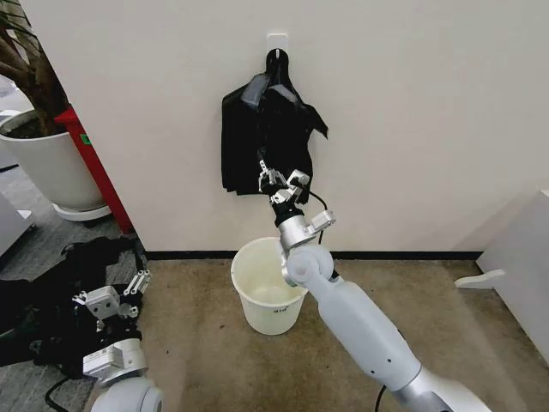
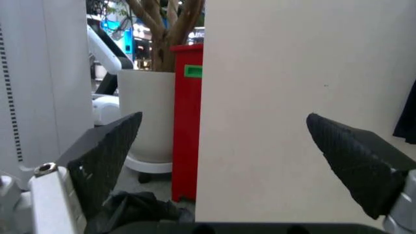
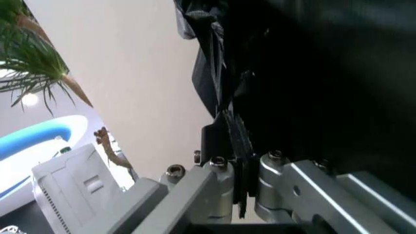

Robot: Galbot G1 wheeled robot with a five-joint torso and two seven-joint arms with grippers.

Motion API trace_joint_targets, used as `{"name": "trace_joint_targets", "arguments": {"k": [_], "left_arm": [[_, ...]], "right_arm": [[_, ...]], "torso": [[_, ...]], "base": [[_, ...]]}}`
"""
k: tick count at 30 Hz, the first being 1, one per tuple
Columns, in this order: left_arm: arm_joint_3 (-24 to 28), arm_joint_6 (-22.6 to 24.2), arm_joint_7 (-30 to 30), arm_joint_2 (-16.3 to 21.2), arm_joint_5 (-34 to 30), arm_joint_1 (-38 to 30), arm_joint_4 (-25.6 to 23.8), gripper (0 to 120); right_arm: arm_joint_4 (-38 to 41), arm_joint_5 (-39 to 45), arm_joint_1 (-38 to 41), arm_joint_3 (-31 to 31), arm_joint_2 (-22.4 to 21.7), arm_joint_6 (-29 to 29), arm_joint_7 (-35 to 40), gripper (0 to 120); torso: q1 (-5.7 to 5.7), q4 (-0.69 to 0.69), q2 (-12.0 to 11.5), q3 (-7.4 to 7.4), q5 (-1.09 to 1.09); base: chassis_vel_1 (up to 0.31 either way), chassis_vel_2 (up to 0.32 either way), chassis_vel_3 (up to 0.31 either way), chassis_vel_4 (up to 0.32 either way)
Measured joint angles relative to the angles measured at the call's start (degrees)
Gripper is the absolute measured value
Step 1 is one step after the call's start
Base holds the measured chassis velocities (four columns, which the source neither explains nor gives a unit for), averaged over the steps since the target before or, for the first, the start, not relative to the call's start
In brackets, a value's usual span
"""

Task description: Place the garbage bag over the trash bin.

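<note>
The trash bin (image 1: 254, 311), a cream-white bucket, stands on the floor by the wall. Above it a flat black bundle (image 1: 238, 146) hangs from a white wall hook (image 1: 276, 40). A wrinkly, glossy garbage bag (image 1: 292, 129) hangs in front of the bundle. My right gripper (image 1: 276, 178) is raised over the bin at the bag's lower edge. In the right wrist view that gripper (image 3: 239, 163) is shut on a thin fold of the bag (image 3: 312, 73). My left gripper (image 1: 116, 292) rests low at the left and is open, its fingers (image 2: 104, 156) spread wide with nothing between them.
A matte black heap (image 1: 39, 322) lies on the floor under my left arm. A big white plant pot (image 1: 47, 167) and a red panel (image 1: 96, 167) stand at the wall's left corner. White furniture (image 1: 523, 275) is at the right. Brown floor surrounds the bin.
</note>
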Motion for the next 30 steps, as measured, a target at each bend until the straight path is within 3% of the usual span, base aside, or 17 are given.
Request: {"name": "trace_joint_targets", "arguments": {"k": [16,30], "left_arm": [[0.5,0.3,-0.2,0.4,0.0,0.2,-0.3,100],[0.4,0.7,-0.4,1.8,-0.8,-0.3,0.3,100]], "right_arm": [[1.0,-4.3,-8.0,-0.4,-1.9,1.5,-5.3,0],[-1.1,-8.5,-13.1,-0.2,-0.8,3.7,-11.2,0]], "torso": [[0.00,0.00,0.0,0.00,0.01],[0.00,0.00,0.0,0.00,-0.01]], "base": [[0.000,0.000,0.000,0.000],[0.000,0.000,0.000,0.000]]}}
